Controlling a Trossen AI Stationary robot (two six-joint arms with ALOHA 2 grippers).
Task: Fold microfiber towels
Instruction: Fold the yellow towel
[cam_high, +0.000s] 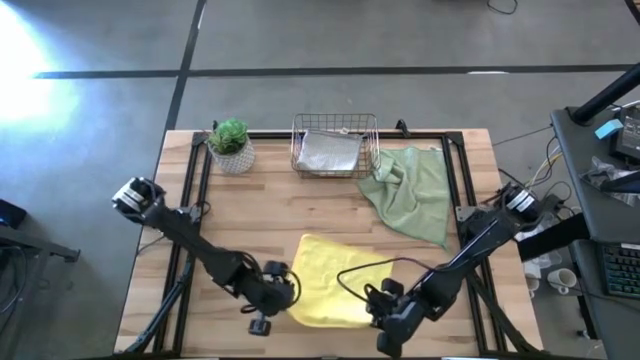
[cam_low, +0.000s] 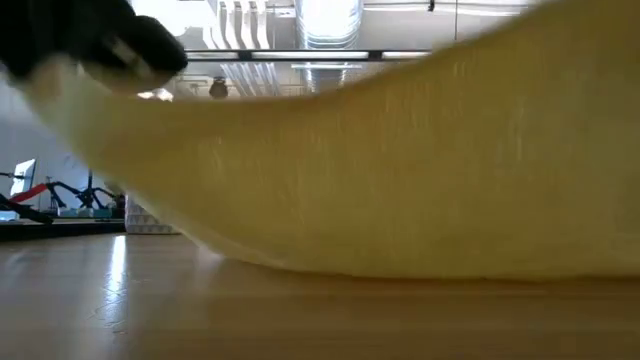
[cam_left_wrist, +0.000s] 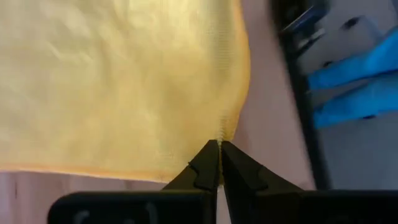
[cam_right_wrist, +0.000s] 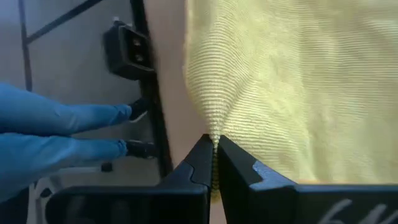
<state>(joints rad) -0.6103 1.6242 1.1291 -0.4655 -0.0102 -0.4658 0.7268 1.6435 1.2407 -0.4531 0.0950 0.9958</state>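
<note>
My left gripper (cam_left_wrist: 219, 144) and right gripper (cam_right_wrist: 214, 142) each pinch a near corner of the yellow towel (cam_high: 325, 280), which lies at the table's (cam_high: 270, 215) front edge, likely so I can carry that edge over into a fold.

The wooden tabletop (cam_high: 270, 215) stands on a grey concrete floor (cam_high: 330, 35) crossed by dark seam lines, with a bright patch of glare (cam_high: 25, 60) at the far left. To the right sits a dark desk (cam_high: 600, 180) carrying cables, a keyboard and small clutter. The low view shows ceiling ducting (cam_low: 325, 20) and strip lights overhead, with equipment along the far left wall.
</note>
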